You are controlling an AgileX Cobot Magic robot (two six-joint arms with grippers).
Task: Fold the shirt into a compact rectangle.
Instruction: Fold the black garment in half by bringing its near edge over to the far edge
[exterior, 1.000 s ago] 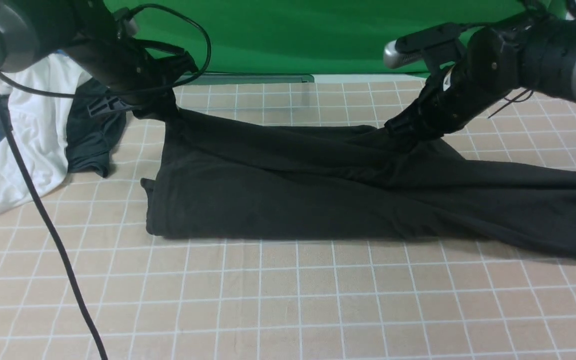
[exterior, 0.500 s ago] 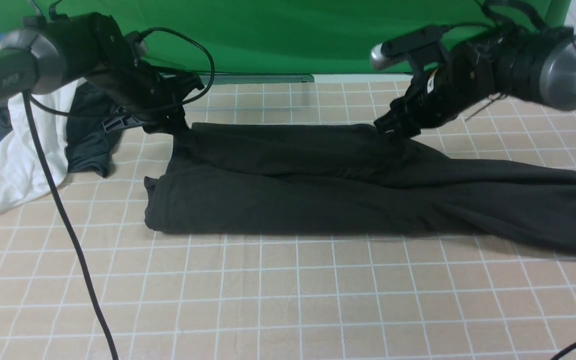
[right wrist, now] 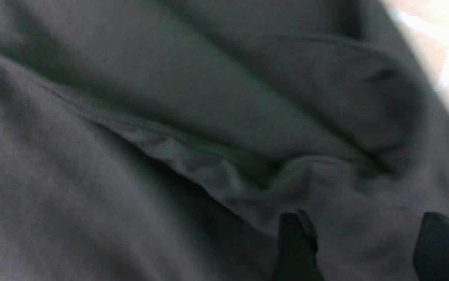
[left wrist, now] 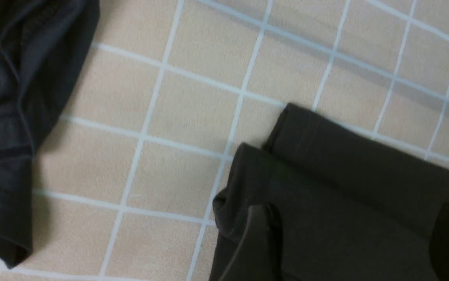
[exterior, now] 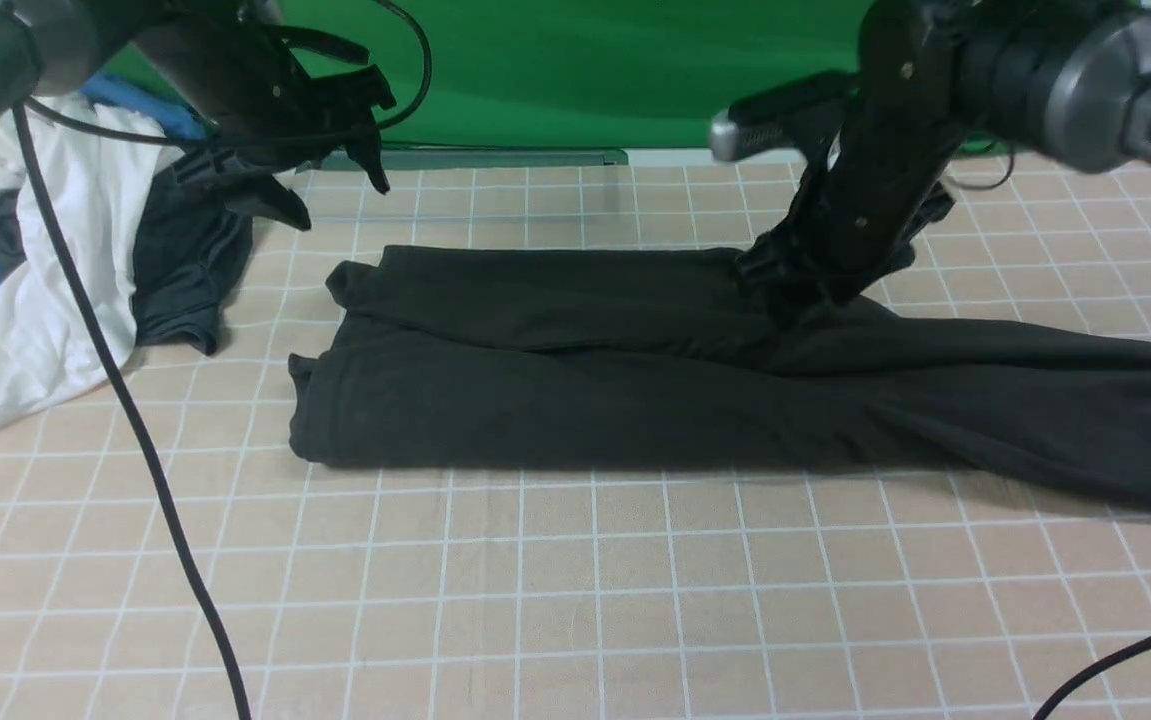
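The black shirt (exterior: 635, 370) lies in a long folded band across the checked table (exterior: 575, 600), its right part trailing off toward the right edge. My left gripper (exterior: 343, 205) hangs open above the shirt's far left corner (left wrist: 325, 175), clear of the cloth; in the left wrist view its fingers (left wrist: 259, 238) stand wide apart with nothing between them. My right gripper (exterior: 785, 292) sits low over the far edge of the shirt (right wrist: 169, 117), right of centre. Its fingers (right wrist: 294, 246) are apart too, with loose cloth lying beneath them and none of it pinched.
A heap of clothes lies at the far left: a white garment (exterior: 45, 300), a smaller dark grey garment (exterior: 185, 270) and some blue cloth (exterior: 150, 112). A black cable (exterior: 135, 430) hangs across the left foreground. A green backdrop (exterior: 585, 70) closes the far side.
Both grippers opened and let go of the shirt's far edge, which dropped flat onto the table. The left gripper rose a little; the right wrist tipped more upright.
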